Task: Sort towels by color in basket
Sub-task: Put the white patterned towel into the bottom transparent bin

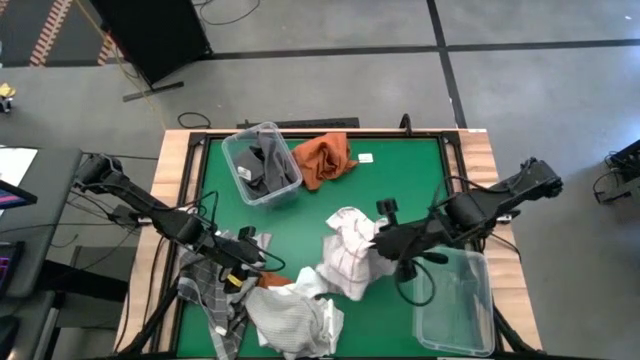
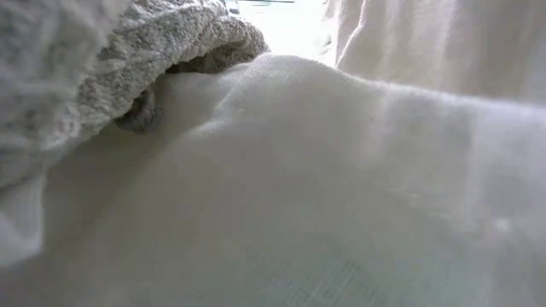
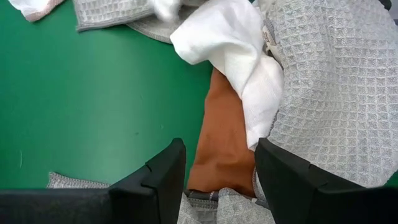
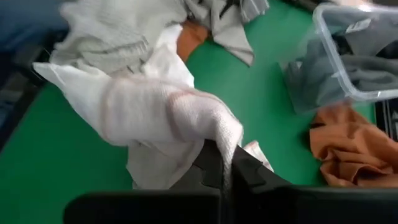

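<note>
The red-grid towel [image 4: 168,118] is pinched in the closed right gripper [image 4: 225,165] at mid-table, beside the empty bin [image 1: 460,300]. The left gripper [image 3: 217,168], jaws apart, is held over an orange towel [image 3: 224,137].

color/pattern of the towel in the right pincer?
White with red grid lines; the high view shows it best.

left bin [image 1: 262,165]: holds towel [image 1: 268,160] | right bin [image 1: 455,300]: beside towel pile [image 1: 300,295]
</note>
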`<action>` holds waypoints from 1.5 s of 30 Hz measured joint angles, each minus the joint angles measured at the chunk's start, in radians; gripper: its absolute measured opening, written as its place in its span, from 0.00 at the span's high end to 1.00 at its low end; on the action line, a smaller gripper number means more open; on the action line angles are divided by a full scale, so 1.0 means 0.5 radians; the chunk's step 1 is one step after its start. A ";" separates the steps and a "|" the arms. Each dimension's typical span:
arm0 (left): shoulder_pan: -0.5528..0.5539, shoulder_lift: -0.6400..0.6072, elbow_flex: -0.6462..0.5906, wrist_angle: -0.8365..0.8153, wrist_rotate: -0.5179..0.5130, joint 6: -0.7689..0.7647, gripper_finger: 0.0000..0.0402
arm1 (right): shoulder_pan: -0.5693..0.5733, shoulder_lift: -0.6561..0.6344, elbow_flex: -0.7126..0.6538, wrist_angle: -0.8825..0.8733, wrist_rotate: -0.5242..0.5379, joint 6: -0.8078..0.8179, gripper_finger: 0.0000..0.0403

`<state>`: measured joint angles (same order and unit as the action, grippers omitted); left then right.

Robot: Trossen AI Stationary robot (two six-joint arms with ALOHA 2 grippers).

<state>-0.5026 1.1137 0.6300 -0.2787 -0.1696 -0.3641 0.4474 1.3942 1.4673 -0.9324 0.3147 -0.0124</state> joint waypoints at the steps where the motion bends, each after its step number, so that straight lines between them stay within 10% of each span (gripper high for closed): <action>1: 0.000 0.000 0.000 0.000 0.000 0.001 0.55 | -0.009 0.007 -0.001 -0.003 -0.004 -0.006 0.95; 13: 0.000 0.000 0.000 -0.002 0.001 0.002 0.55 | 0.122 -0.296 -0.001 -0.141 0.167 0.222 0.95; 29: 0.000 0.000 0.000 -0.002 -0.037 0.008 0.55 | 0.894 -0.960 0.001 -0.939 0.167 1.811 0.95; 45: 0.001 0.000 0.000 -0.002 -0.093 -0.016 0.55 | 1.579 -0.784 -0.533 -0.899 -0.060 2.803 0.95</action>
<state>-0.5023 1.1137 0.6300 -0.2794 -0.2160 -0.3721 1.2368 1.0021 1.2009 -1.3818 0.2847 1.3892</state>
